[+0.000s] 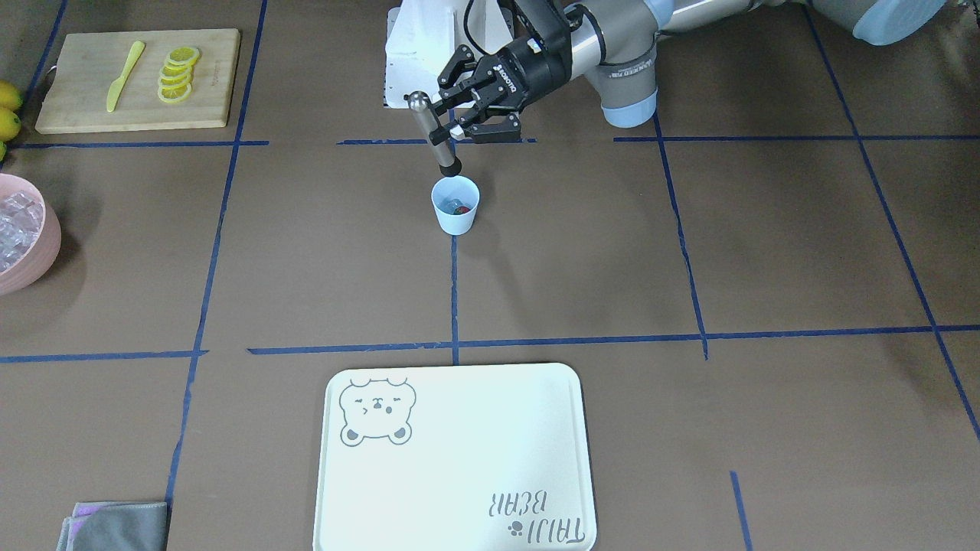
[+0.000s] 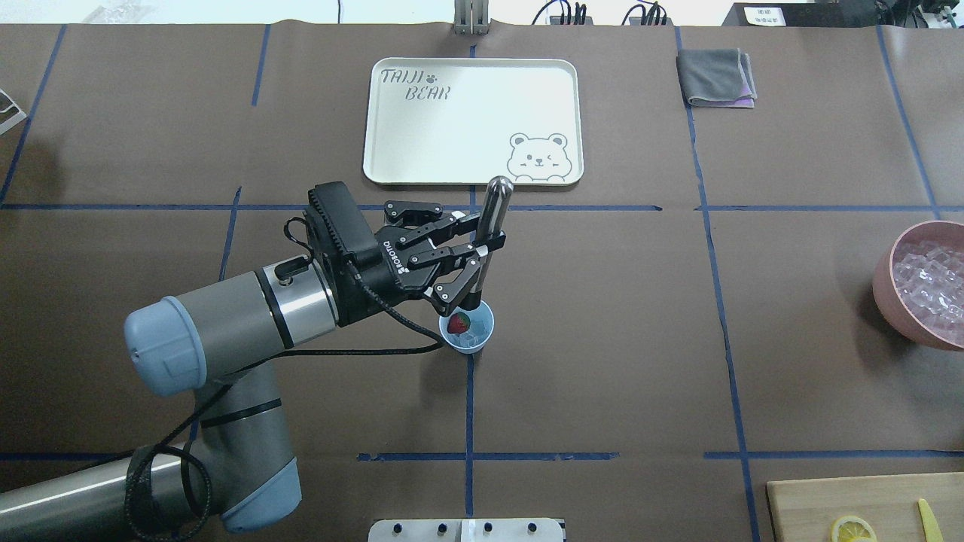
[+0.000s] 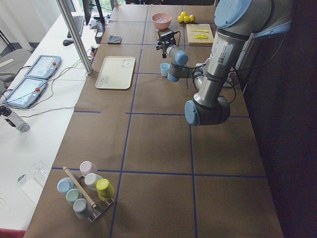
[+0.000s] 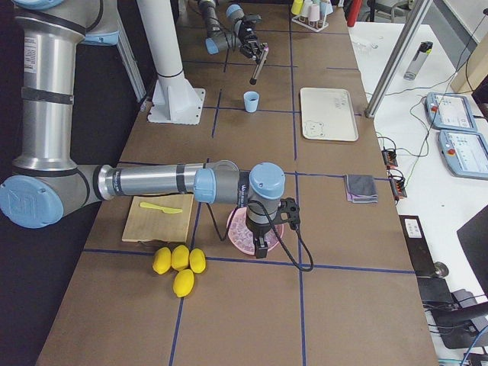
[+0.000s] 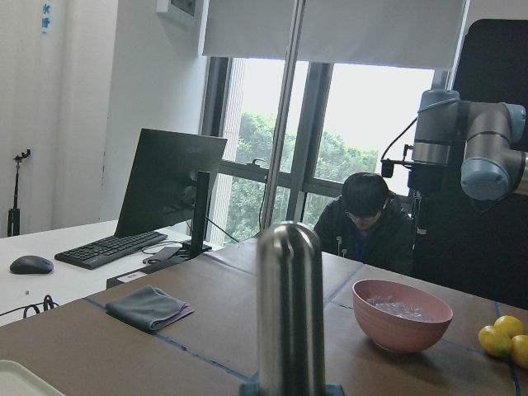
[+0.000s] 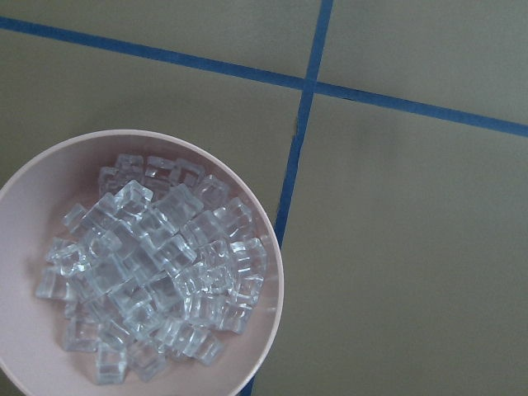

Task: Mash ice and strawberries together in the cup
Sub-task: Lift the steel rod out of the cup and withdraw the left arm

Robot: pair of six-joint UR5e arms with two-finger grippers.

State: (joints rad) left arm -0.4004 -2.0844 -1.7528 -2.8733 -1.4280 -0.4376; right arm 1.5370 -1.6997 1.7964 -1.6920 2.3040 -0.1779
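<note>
The pale-blue cup [image 2: 468,332] stands near the table's middle, also seen in the front view [image 1: 455,207]. Inside it lie a red strawberry [image 2: 458,324] and a few clear ice cubes [image 2: 474,341]. My left gripper [image 2: 476,258] is shut on a steel muddler [image 2: 491,218], which is tilted with its dark tip just over the cup's rim [image 1: 451,166]. My right gripper [image 4: 260,242] hangs over the pink bowl [image 6: 268,272] full of ice [image 6: 148,272]. Whether it is open or shut I cannot tell.
A pale bear tray [image 2: 392,120] lies beyond the cup, with a grey cloth [image 2: 715,77] to its right. A wooden board [image 1: 84,107] carries lemon slices [image 1: 178,73] and a yellow knife [image 1: 125,75]. Whole lemons [image 4: 180,264] lie near the bowl. A person [image 5: 367,219] sits past the table's end.
</note>
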